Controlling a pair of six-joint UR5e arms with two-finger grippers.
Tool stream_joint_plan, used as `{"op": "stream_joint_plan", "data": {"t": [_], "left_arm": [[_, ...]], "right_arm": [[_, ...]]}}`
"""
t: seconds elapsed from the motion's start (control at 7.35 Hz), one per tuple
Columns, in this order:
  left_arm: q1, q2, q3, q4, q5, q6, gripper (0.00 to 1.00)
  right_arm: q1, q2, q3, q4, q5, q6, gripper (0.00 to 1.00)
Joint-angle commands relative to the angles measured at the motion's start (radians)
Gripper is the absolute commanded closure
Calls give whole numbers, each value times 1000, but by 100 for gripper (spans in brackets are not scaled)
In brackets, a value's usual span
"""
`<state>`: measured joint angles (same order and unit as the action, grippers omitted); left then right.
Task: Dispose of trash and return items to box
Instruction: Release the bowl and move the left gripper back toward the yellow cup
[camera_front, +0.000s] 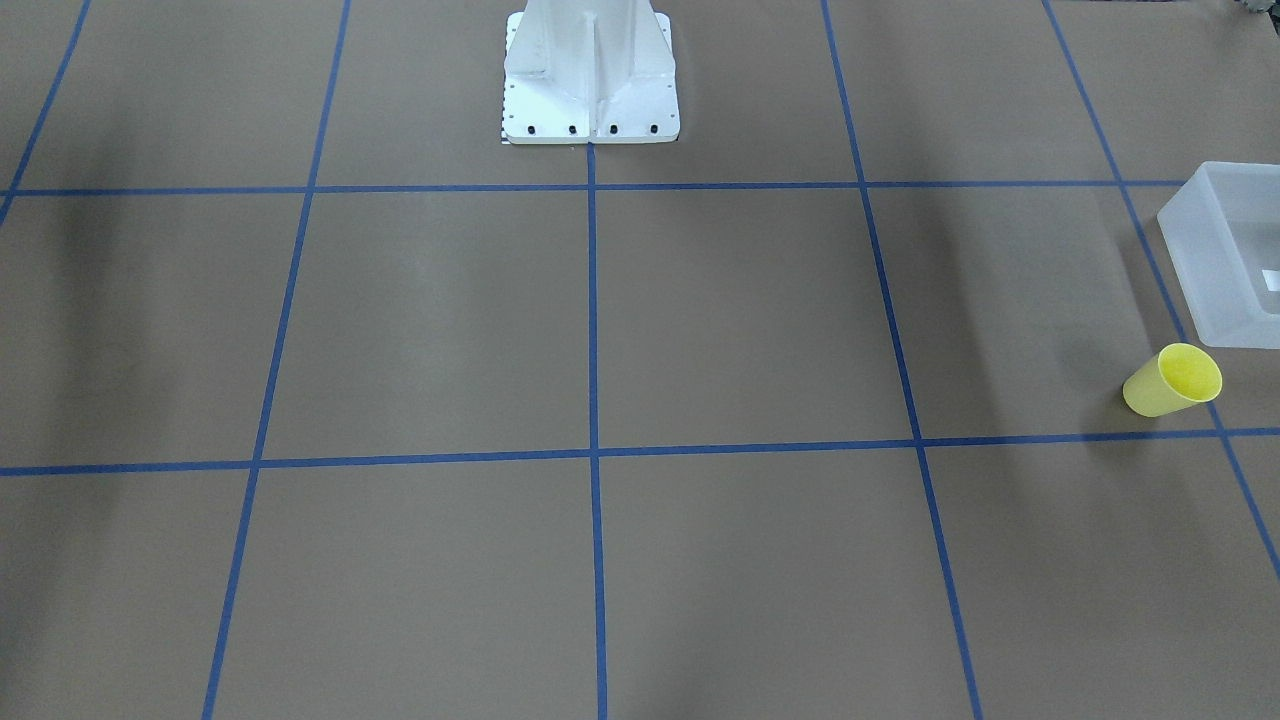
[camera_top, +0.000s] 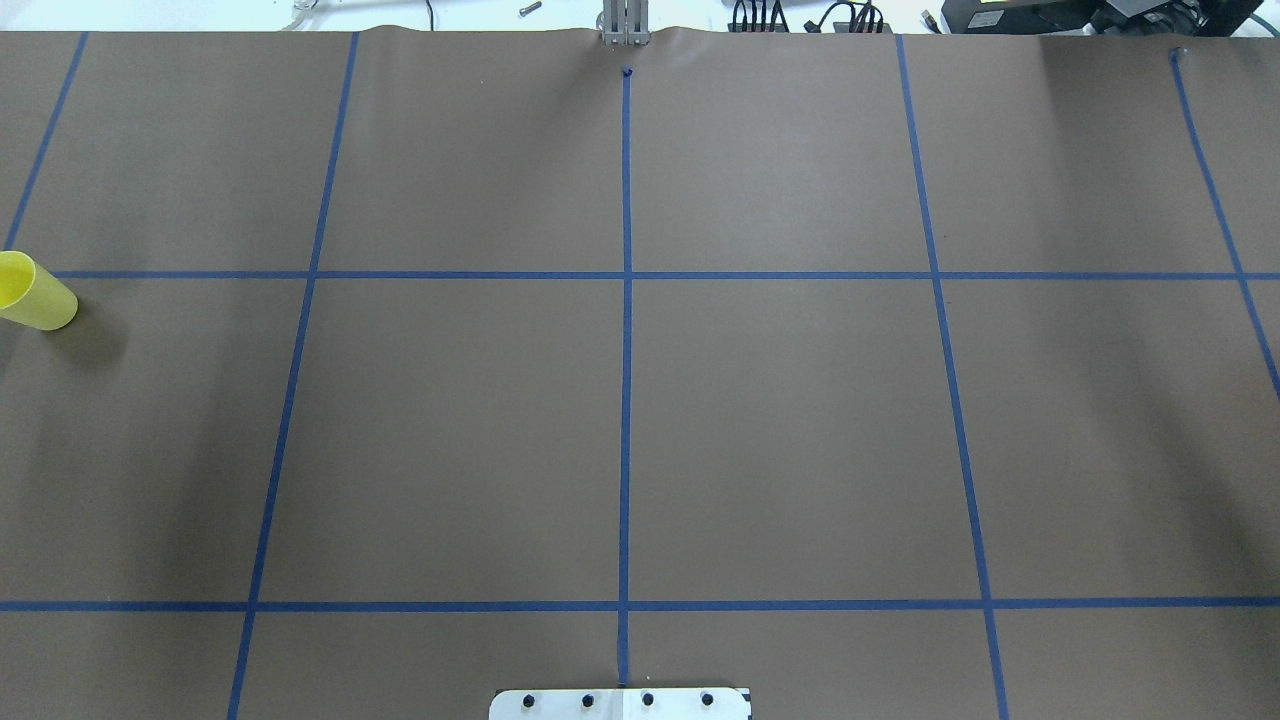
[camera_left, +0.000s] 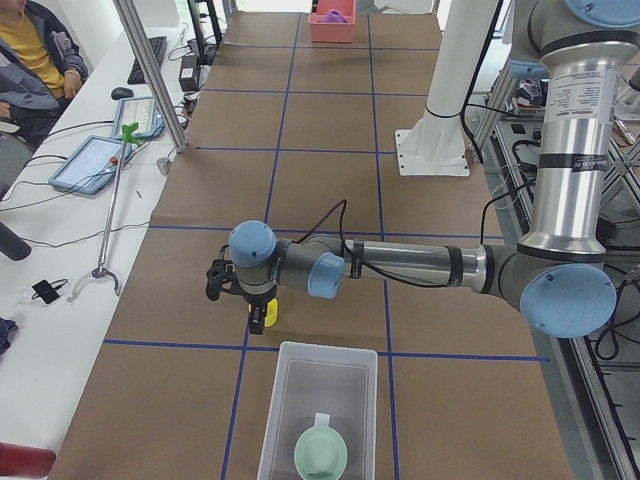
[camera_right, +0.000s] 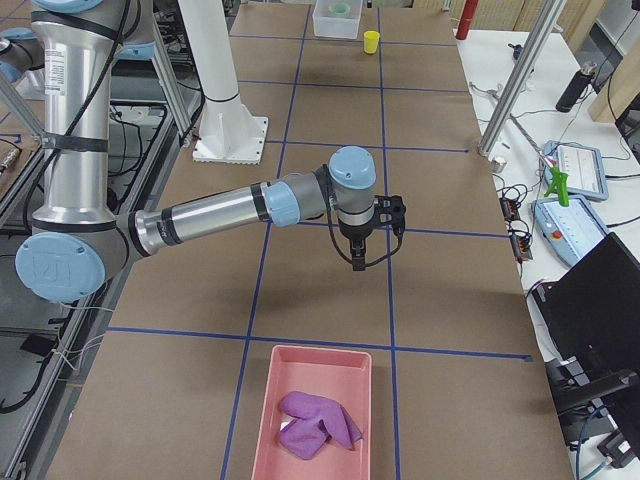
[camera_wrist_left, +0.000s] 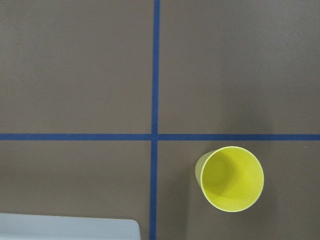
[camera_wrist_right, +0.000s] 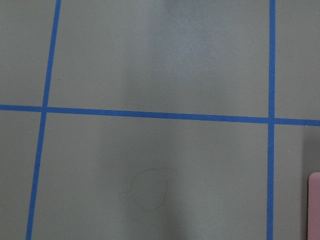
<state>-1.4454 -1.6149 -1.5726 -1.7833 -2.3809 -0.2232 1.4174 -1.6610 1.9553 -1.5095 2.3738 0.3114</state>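
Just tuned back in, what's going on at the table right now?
The left gripper hangs over the table by the upright yellow cup, which stands free just outside the translucent box. A pale green item already lies in the box. The right gripper hangs over the table near the pink tray holding a purple cloth. Whether either gripper is open or shut cannot be told.
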Motion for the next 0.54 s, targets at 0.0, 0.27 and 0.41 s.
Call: {"op": "stream_joint_plan", "data": {"t": [0.0,0.27,0.41], "left_arm": [[39,-112,144,-30,32,-8,5],[51,-134,191,-57,31,-43,5],[101,-125,201,-103,34,-74,5]], "right_arm": [[-3,-2,1,0,2,-2,0],[-5,-5,1,12,5,-2,0],[-6,-9,1,12,5,-2,0]]}}
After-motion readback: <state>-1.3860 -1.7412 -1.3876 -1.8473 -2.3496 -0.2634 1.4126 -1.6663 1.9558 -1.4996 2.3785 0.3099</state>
